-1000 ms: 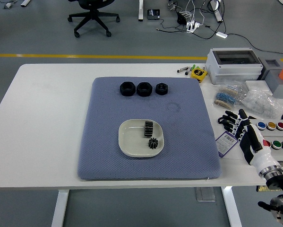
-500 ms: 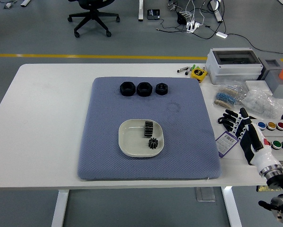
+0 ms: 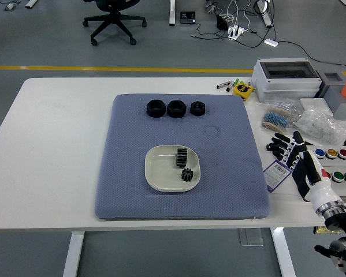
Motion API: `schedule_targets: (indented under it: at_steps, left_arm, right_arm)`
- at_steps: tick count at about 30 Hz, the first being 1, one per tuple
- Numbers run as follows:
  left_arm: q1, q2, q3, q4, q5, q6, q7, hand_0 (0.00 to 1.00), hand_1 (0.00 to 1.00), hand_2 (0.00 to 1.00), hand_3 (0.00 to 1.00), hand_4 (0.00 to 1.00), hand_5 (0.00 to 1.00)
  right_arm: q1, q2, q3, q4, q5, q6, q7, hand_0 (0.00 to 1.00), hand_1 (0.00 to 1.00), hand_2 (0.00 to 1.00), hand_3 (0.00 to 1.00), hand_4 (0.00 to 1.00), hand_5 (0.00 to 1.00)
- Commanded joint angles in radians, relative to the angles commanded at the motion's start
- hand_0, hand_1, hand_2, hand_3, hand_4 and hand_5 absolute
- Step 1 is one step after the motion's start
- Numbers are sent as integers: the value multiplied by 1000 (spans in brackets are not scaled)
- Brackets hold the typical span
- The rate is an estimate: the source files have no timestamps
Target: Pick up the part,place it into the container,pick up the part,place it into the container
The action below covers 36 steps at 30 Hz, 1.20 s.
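A white square dish (image 3: 159,173) sits on the blue-grey mat (image 3: 132,190) and holds two black gears: one (image 3: 182,157) at its upper right, a smaller one (image 3: 188,175) below it. Three black nut-like parts (image 3: 155,108) (image 3: 176,108) (image 3: 197,108) lie in a row near the mat's far edge. My right hand (image 3: 289,150) hovers over the white table to the right of the mat, fingers spread and holding nothing. The left arm is out of sight.
At the table's right side stand a grey electrical box (image 3: 286,79), bags of small components (image 3: 302,121), a row of coloured push-buttons (image 3: 334,154), a yellow tape measure (image 3: 242,89) and a barcode label (image 3: 276,172) beside my hand.
The right hand has barely moved; everything else is still.
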Motion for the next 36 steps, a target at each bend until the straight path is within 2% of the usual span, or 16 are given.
schedule_targets:
  at_steps: [6,11,15,23,36]
  left_arm:
    - [-7,8,42,0,-15,-6,-2,750,701,671,584,642,617]
    - [-10,11,33,0,21,-9,0,750,701,669,584,641,616]
    - [-9,11,22,0,31,-9,3,749,700,672,584,641,615]
    - [-14,14,48,-2,10,-11,-1,747,699,672,585,641,614]
    - [-21,18,30,-5,59,-21,7,746,699,671,587,640,615]
  right_arm:
    - [-5,-3,-9,-4,1,-3,-1,857,792,806,782,998,998]
    - [-5,-7,-11,-2,-17,13,-10,840,775,798,775,998,982]
    - [-6,-7,-12,-2,-16,6,-6,825,765,793,775,998,972]
    - [-6,-6,-23,-5,-17,-2,3,816,756,786,768,998,956]
    - [-5,-5,-21,1,-35,-8,12,800,744,780,773,998,936]
